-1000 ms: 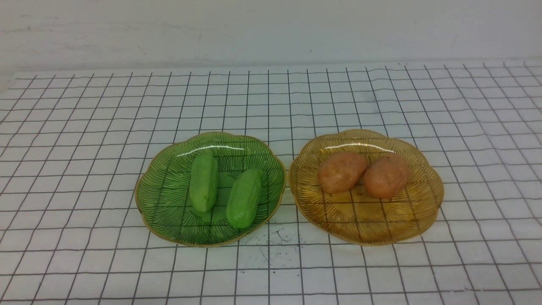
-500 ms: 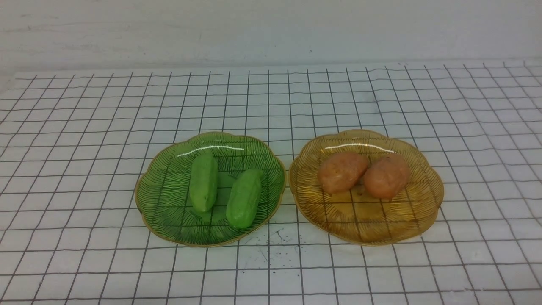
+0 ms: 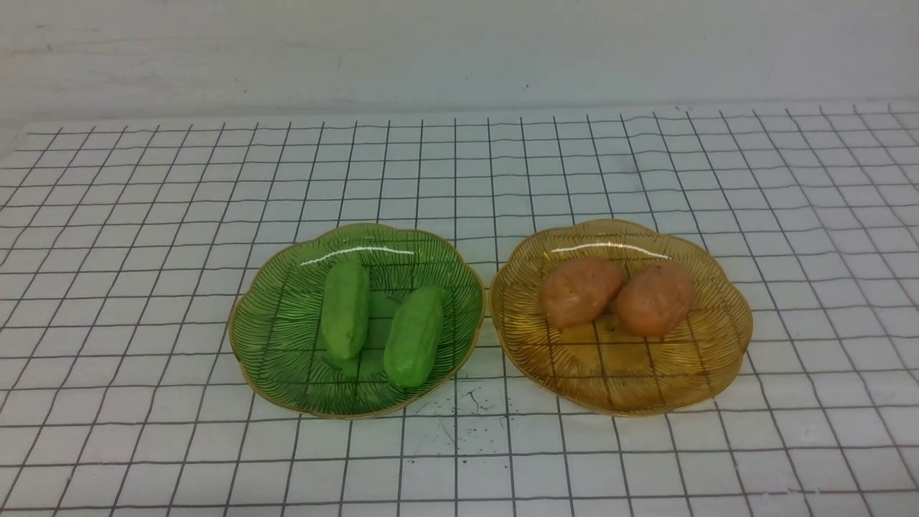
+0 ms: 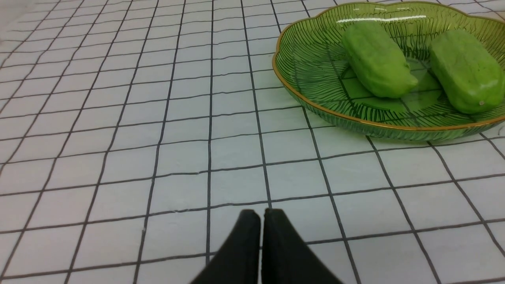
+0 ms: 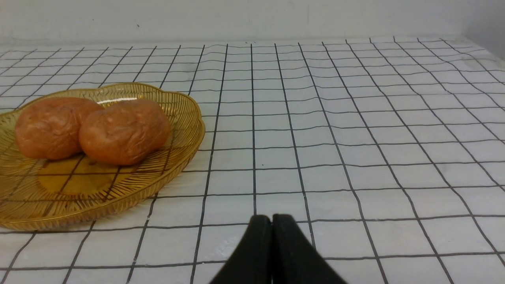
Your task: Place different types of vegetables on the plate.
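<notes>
White sheeting ruled with a black grid covers the desk [image 3: 143,179], and a plain pale wall [image 3: 459,50] closes the room behind it. Front view: scuffs and dark specks mark the sheeting just in front of the gap between two scalloped, gold-rimmed glass plates. Taking the green plate [image 3: 280,352] as landmark, the amber plate [image 3: 624,388] stands just to its right, rims almost touching. Inside the green plate lie two cucumbers, the left cucumber [image 3: 345,309] and the right cucumber [image 3: 413,335], side by side and slightly apart. Two potatoes sit in the amber plate: the left potato [image 3: 580,290] and the right potato [image 3: 655,298], touching each other. Neither arm appears in this view. Against the earlier frames, plates and vegetables occupy the same positions; no change noted. No brand, label or legible writing is found.

Left wrist view: the left gripper [image 4: 262,215] has its black fingers pressed together, holding nothing, over bare grid well short of the green plate [image 4: 315,110]. Both cucumbers [image 4: 378,59] [image 4: 465,71] rest inside that plate.

Right wrist view: the right gripper [image 5: 271,221] likewise shows fingers closed on nothing, over bare grid beside the amber plate [image 5: 98,197]. Both potatoes [image 5: 49,126] [image 5: 124,132] lie in it, touching.
</notes>
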